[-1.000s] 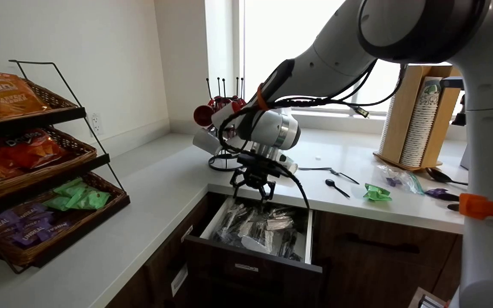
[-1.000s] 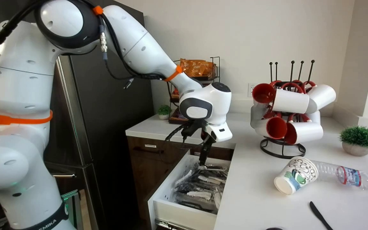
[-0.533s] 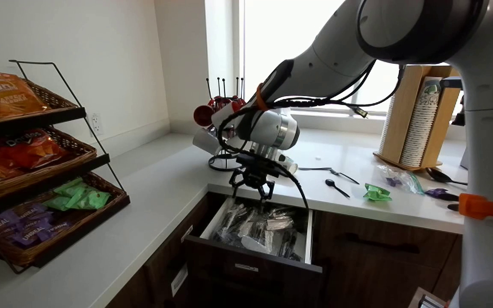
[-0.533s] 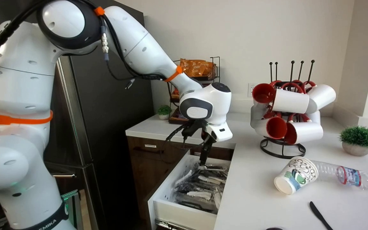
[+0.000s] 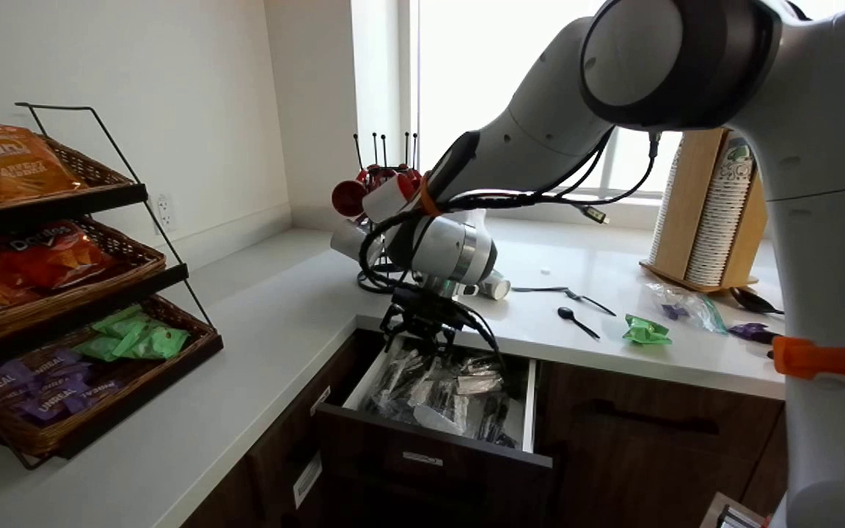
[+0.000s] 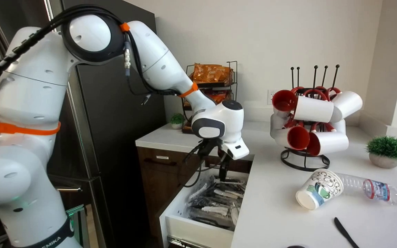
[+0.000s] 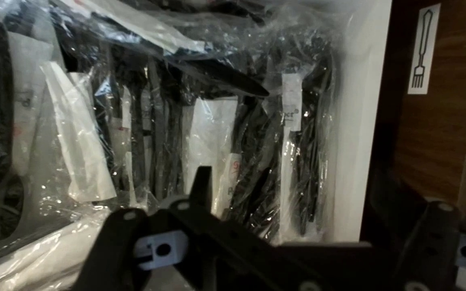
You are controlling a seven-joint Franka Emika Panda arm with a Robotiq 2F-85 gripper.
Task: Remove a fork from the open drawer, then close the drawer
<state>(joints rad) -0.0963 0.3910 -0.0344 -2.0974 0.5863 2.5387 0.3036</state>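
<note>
The drawer [image 5: 433, 436] is open below the counter corner; its white side wall shows in an exterior view [image 6: 198, 227] and in the wrist view [image 7: 356, 121]. It holds several dark utensils [image 7: 212, 133] in clear plastic wrap. I cannot tell which of these wrapped ones are forks. My gripper [image 5: 419, 348] is over the back part of the drawer, its fingers pointing down, also seen in an exterior view [image 6: 223, 175]. In the wrist view my gripper [image 7: 293, 180] is open with nothing between its fingers; its right finger is very dark. Any contact with the wraps is unclear.
A black fork [image 5: 590, 302], a spoon [image 5: 575, 321] and a knife [image 6: 346, 232] lie on the counter. A mug rack [image 6: 305, 158], a paper cup [image 6: 317, 191] and a bottle [image 6: 377, 189] stand or lie nearby. A fork label [image 7: 423, 48] is on brown wood.
My gripper has come lower over the drawer and tilted slightly, shifting a little left in an exterior view. The arm's elbow has lowered. The drawer and its contents look unchanged.
</note>
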